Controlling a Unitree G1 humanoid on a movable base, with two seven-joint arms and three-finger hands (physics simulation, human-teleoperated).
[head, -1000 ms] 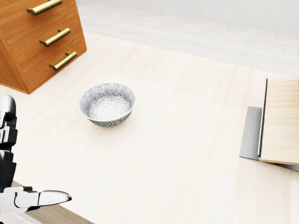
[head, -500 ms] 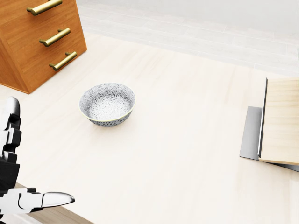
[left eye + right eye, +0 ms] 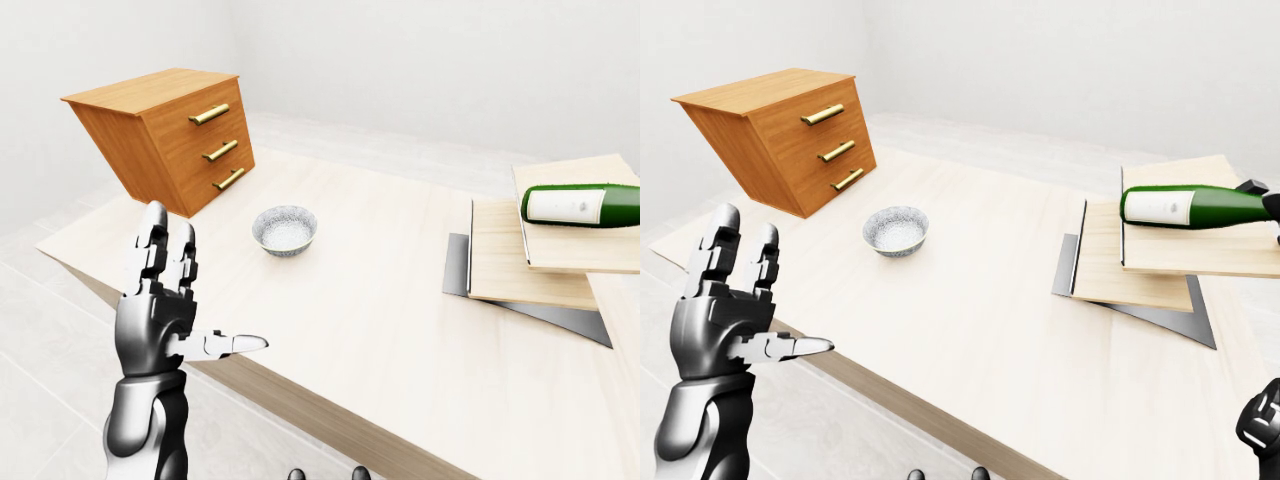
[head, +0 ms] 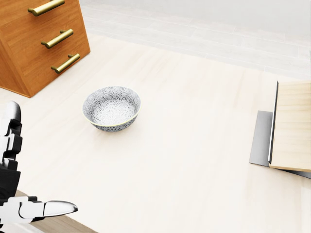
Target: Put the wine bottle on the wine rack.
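Observation:
A green wine bottle [image 3: 1200,206] with a white label lies on its side on the top step of the wooden wine rack [image 3: 1140,272], at the right of the right-eye view. My right hand's dark fingers are at its neck. My left hand [image 3: 205,285] is raised at the lower left, over the table's near edge, with fingers upright, thumb out and nothing in it. It also shows at the head view's left edge [image 4: 19,179]. Another dark part of my right hand [image 3: 1261,425] shows at the bottom right corner, far below the bottle.
A patterned grey bowl [image 4: 112,108] stands on the light wooden table [image 4: 184,160], left of centre. A tilted wooden chest of drawers [image 3: 170,135] with brass handles sits at the upper left. A grey metal plate [image 3: 1160,305] lies under the rack.
My left hand has sunk very slightly at the head view's left edge. Bowl, chest and rack have not moved.

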